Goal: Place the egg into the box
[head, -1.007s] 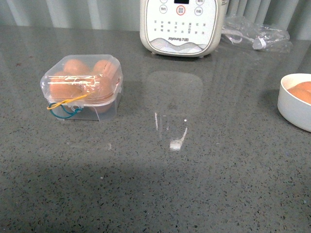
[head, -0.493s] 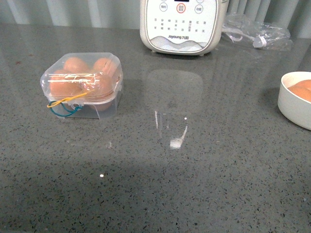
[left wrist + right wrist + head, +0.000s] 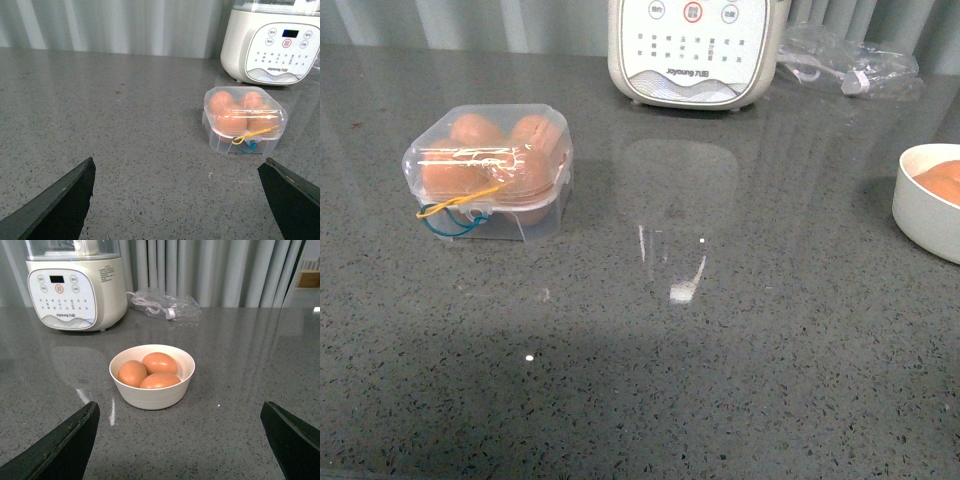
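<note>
Fingers (image 3: 60, 450) of your right gripper (image 3: 185, 440) stand wide apart, empty; the left gripper (image 3: 180, 200) likewise. Ahead of the right fingers, each egg (image 3: 160, 362) in the bowl (image 3: 150, 397) looks smooth, brittle and light, so grip its sides gently. Ahead of the left fingers, to the right, sits the box (image 3: 244, 120), lid shut.

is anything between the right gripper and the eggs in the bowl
Nothing visible. In the right wrist view the right gripper is open, with only bare countertop between it and the white bowl, where three eggs lie uncovered. The appliance and plastic bag sit behind the bowl.

The front view's edges cut off the white bowl (image 3: 928, 215) and the cooker (image 3: 695, 52).
</note>
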Controlling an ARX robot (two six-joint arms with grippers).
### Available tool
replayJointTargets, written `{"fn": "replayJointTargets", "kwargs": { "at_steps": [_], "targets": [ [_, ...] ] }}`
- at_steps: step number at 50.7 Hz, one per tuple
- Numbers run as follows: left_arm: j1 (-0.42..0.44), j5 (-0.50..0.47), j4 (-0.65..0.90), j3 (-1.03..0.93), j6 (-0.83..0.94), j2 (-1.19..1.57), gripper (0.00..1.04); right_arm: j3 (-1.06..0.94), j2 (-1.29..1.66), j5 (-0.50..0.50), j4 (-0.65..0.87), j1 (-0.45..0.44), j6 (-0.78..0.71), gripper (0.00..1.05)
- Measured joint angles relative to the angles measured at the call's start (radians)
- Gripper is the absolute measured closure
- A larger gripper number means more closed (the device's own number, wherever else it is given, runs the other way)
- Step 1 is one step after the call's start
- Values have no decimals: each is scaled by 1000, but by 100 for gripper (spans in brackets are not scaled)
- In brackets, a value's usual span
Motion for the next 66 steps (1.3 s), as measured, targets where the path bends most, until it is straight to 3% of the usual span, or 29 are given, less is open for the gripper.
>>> {"fn": "replayJointTargets", "kwargs": {
  "at_steps": [66],
  "targets": [
    [0, 0, 0, 0, 0, 0, 7, 0, 0, 0, 0, 0, 0, 7]
  ]
}}
